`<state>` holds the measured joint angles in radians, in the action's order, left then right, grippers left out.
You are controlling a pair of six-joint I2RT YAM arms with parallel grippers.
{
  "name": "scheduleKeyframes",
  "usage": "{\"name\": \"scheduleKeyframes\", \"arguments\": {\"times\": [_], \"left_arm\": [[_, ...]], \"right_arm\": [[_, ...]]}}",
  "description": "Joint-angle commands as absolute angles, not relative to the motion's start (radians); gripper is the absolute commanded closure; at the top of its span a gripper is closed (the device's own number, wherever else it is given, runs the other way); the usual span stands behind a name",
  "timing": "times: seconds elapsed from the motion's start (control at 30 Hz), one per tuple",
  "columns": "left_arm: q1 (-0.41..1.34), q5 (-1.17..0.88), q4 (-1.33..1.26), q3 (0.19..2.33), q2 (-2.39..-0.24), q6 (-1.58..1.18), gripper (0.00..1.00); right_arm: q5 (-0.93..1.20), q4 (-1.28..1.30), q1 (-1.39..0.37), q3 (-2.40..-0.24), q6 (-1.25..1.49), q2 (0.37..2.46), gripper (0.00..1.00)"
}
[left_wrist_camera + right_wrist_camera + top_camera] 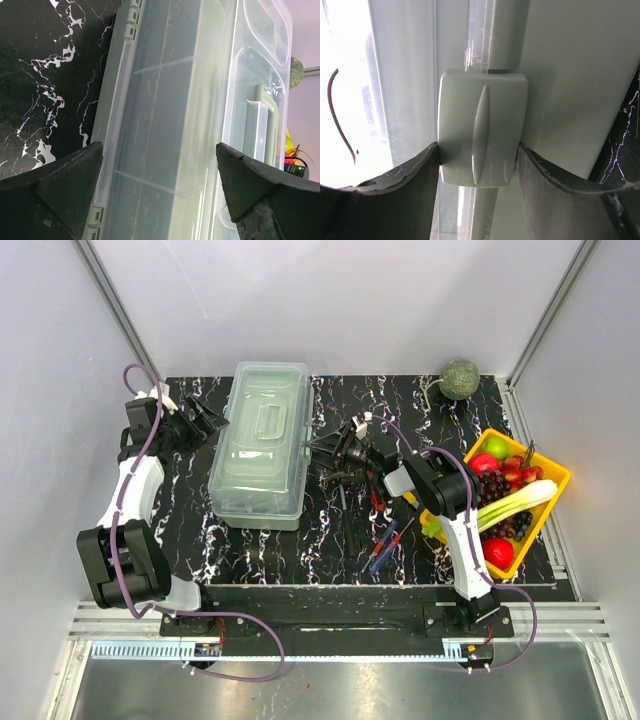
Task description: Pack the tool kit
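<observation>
Right claw (478, 150) is pinching the latch (482, 130) sitting square between its fingers (405, 200) on the toolbox (260, 440) side, so it's looking like a straight outward pull without twisting is the move, while the left claw (159, 150) is hanging wide open, toolbox right ahead.

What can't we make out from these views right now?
- Toolbox contents: top view, cloudy closed lid hides them; left wrist view the same.
- Loose hand tools: top view, small, dark against the marbled mat, partly under the right arm.
</observation>
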<state>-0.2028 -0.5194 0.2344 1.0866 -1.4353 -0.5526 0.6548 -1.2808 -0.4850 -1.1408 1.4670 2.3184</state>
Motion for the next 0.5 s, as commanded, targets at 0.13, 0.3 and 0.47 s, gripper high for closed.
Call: {"name": "scheduleKeyframes", "arguments": {"times": [0.13, 0.3, 0.47], "left_arm": [[-0.117, -0.571, 0.408, 1.080, -1.474, -0.486, 0.01], [-0.103, -0.542, 0.428, 1.088, -1.477, -0.476, 0.01], [-0.086, -0.496, 0.456, 1.098, -1.485, -0.466, 0.01]], "right_arm": [[0.689, -1.301, -0.517, -1.170, 1.382, 2.220, 0.67], [0.673, -1.273, -0.517, -1.170, 1.417, 2.218, 0.69], [0.628, -1.163, -0.517, -1.154, 1.367, 2.172, 0.79]]}}
